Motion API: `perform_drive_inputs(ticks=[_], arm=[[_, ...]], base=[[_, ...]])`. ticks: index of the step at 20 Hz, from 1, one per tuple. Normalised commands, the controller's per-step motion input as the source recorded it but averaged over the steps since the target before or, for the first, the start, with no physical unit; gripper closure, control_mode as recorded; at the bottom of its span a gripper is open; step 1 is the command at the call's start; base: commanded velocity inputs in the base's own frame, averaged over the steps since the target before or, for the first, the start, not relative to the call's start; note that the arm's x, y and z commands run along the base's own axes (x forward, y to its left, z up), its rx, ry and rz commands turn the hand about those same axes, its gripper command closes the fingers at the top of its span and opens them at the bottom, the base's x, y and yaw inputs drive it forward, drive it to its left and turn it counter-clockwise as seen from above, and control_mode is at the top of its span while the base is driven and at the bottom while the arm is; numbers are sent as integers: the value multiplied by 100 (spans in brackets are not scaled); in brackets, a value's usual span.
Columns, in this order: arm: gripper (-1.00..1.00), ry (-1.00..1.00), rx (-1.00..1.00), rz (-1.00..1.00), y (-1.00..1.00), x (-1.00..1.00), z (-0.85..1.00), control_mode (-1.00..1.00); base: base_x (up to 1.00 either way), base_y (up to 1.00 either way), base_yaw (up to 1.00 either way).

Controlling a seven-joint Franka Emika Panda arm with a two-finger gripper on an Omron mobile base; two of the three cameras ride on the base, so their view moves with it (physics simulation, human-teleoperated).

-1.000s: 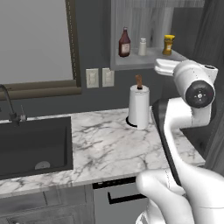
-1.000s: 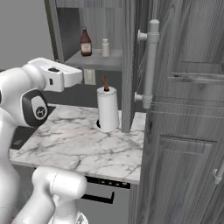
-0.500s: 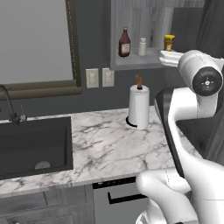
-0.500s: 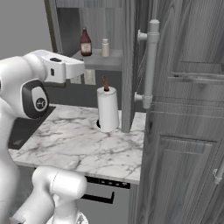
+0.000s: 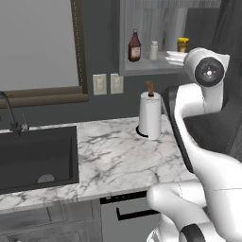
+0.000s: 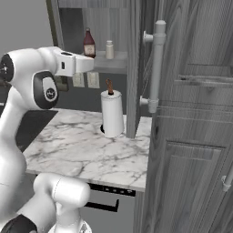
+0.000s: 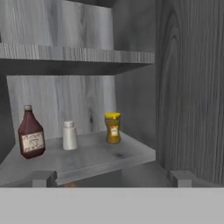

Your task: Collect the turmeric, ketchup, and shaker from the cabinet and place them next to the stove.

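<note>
The ketchup [image 7: 31, 138] carries a pale label (lettering too blurred to read), beside the shaker [image 7: 69, 136] and turmeric [image 7: 113, 127]; gripper [image 7: 111, 178] fingers spread apart, empty.

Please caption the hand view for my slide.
Open claw facing grey cabinet shelf: dark red ketchup bottle, pale shaker, yellow turmeric jar.

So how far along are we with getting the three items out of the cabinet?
Nothing is collected yet. The dark red ketchup bottle, small pale shaker and yellow-capped turmeric jar all stand on the grey wood-grain cabinet shelf. The open two-finger gripper faces that shelf with nothing between its fingers. Left: grasping each item and carrying all three next to the stove.
</note>
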Motion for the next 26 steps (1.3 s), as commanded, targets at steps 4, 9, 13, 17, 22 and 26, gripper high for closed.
perform_drive_inputs(ticks=[4, 9, 13, 17, 22, 26], arm=[[-100, 13, 0, -8, 2, 65, 3, -100], [-100, 12, 0, -5, 0, 60, 4, -100], [-100, 8, 0, -7, 0, 55, 1, -100], [-100, 3, 0, -4, 0, 43, 0, -100], [-100, 0, 0, 0, -8, 32, 2, -100], [-100, 0, 0, 0, -7, 26, 0, -100]], base=[[0, 0, 0], [0, 0, 0], [0, 0, 0], [0, 0, 0], [0, 0, 0], [0, 0, 0]])
